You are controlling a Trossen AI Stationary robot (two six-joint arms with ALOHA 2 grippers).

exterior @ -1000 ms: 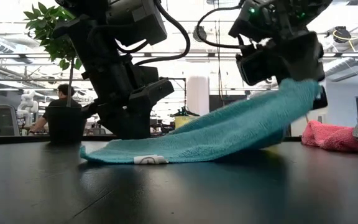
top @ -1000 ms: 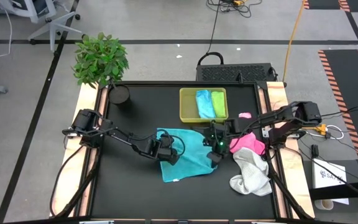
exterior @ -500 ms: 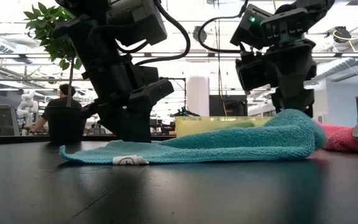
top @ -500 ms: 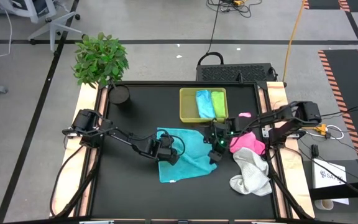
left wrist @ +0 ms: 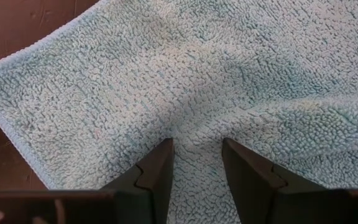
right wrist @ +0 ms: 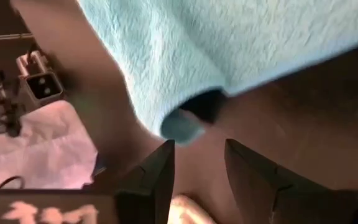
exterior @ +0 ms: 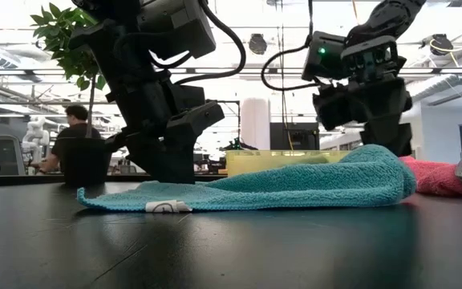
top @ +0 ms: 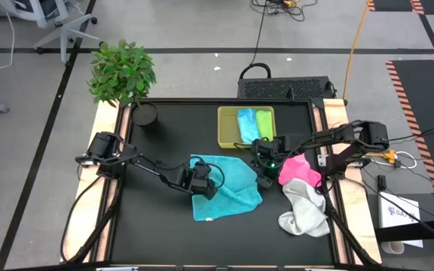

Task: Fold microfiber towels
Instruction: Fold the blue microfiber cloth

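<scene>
The teal towel (top: 224,187) at frame centre is pinned under the left end effector (top: 203,183), fingers parted; the right end effector (top: 263,167), spread, is held empty beside it.

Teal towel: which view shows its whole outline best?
High view: the whole teal towel lies spread on the table. Low view shows only its near edge and the folded hump. Left wrist view shows a close patch; right wrist view shows one rolled edge.
</scene>
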